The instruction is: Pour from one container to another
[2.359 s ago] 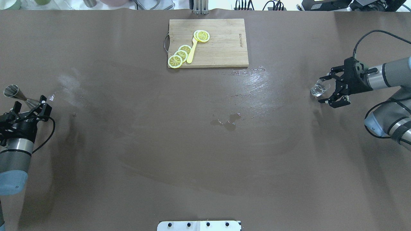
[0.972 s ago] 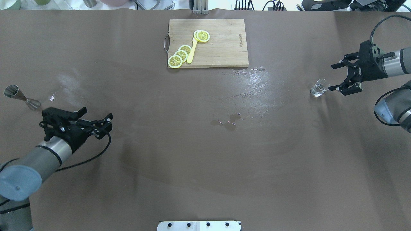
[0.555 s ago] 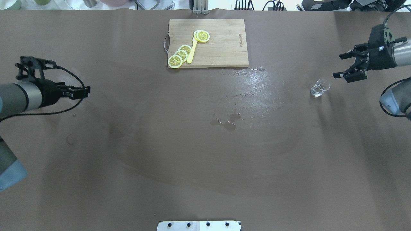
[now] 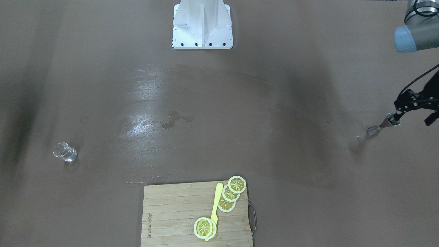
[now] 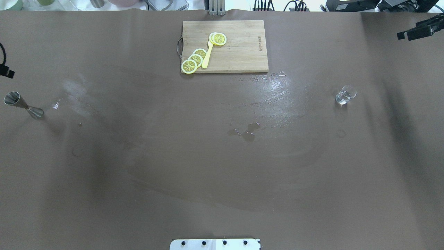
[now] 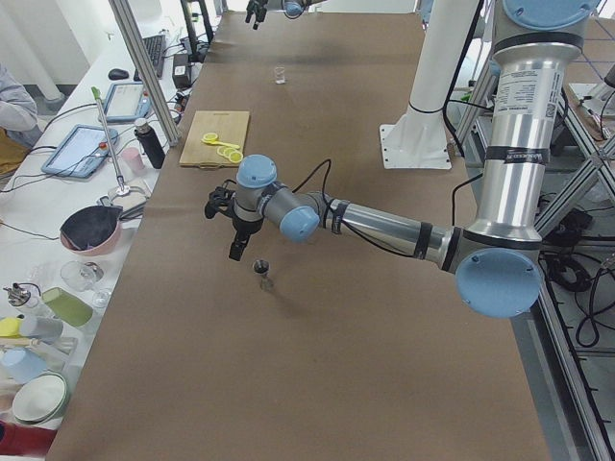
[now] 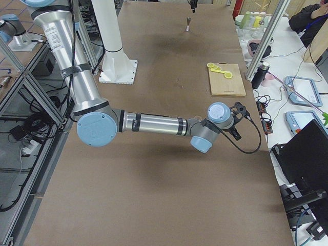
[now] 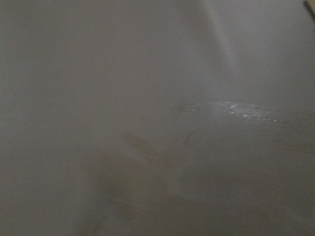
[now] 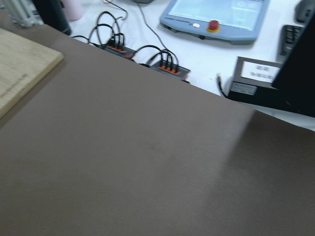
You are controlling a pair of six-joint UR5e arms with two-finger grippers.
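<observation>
The small clear drinking glass (image 5: 345, 94), standing at the right of the brown surface (image 5: 222, 173) far from the silver hourglass-shaped metal jigger (image 5: 23, 105), looks light, slippery and breakable, so squeeze its sides gently; the left fingers (image 4: 402, 105) and right fingers (image 5: 414, 34) look open.

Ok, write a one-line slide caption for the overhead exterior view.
Metal jigger and clear glass stand at opposite ends of the table, neither held; lemon slices lie on the cutting board.

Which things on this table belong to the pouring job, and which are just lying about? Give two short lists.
Job in hand:
- glass
- jigger

Lying about:
- cutting board
- lemon slices
- yellow utensil
- puddle
</observation>
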